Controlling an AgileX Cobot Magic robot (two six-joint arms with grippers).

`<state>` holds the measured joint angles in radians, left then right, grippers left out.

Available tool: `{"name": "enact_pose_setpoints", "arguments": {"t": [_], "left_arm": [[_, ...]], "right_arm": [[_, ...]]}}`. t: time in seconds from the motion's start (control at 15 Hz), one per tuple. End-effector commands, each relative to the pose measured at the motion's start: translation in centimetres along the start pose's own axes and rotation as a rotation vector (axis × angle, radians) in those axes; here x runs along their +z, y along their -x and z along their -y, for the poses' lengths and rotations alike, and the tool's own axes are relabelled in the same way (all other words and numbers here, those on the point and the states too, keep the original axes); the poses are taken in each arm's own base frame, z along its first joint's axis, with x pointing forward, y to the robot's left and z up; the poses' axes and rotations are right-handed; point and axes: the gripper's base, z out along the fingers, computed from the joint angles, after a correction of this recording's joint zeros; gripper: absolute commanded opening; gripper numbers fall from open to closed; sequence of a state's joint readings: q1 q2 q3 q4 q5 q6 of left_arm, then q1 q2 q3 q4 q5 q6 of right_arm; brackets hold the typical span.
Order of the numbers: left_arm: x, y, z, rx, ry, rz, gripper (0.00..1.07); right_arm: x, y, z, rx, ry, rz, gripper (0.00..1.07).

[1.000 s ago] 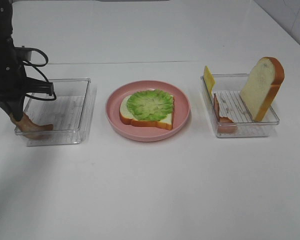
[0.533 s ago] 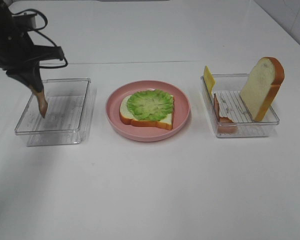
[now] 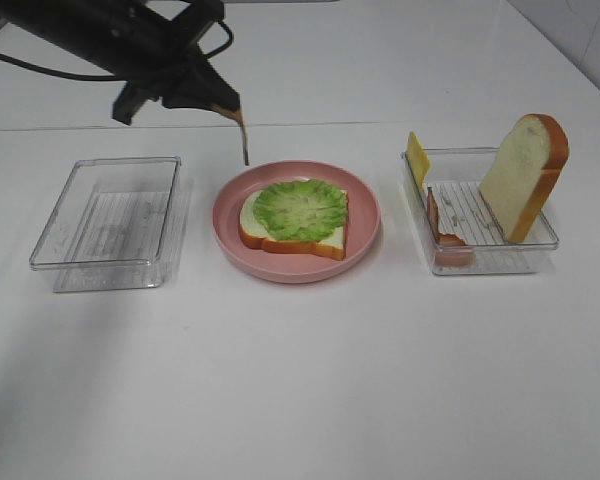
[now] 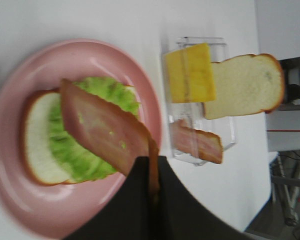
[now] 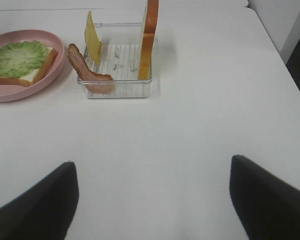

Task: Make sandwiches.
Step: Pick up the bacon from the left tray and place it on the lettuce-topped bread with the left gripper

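Bacon strip (image 3: 244,140) dangles from the left gripper (image 3: 229,108), whose jaws are clamped on its top end, just above the far rim of the pink plate (image 3: 228,243). On the plate lies a bread slice (image 3: 318,243) topped with lettuce (image 3: 300,208). The right gripper (image 5: 152,200) hangs with jaws wide apart over the table (image 5: 190,130), near the tray (image 3: 485,263) holding an upright bread slice (image 3: 525,172), cheese (image 3: 417,155) and a second bacon strip (image 3: 446,238).

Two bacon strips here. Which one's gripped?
The bacon strip hanging from the shut left gripper above the pink plate. The other bacon strip sits in the right-hand clear tray, untouched.
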<state>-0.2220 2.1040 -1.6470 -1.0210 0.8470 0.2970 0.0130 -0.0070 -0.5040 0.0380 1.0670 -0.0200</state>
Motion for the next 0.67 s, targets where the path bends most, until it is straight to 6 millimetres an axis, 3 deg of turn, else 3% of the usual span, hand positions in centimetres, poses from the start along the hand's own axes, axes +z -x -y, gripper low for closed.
{"name": "enact_pose_setpoints", "arguments": {"t": [0.07, 0.2, 0.27, 0.4, 0.67], "left_arm": [[2.9, -0.9, 0.8, -0.008, -0.097, -0.008, 0.0], [7.4, -2.7, 1.1, -0.027, -0.204, -0.039, 0.0], [8.3, -3.0, 1.1, -0.023, -0.218, -0.045, 0.0], [9.6, -3.4, 0.0, -0.024, -0.211, -0.05, 0.0], [10.0, -3.4, -1.7, -0.009, -0.159, -0.071, 0.0]], "right_arm": [[0.0, 0.0, 0.1, 0.007, -0.004, 0.012, 0.78], [0.0, 0.0, 0.1, 0.007, -0.004, 0.012, 0.78], [0.0, 0.0, 0.1, 0.007, -0.004, 0.012, 0.78], [0.0, 0.0, 0.1, 0.007, -0.004, 0.012, 0.78], [0.0, 0.0, 0.1, 0.007, -0.004, 0.012, 0.78]]}}
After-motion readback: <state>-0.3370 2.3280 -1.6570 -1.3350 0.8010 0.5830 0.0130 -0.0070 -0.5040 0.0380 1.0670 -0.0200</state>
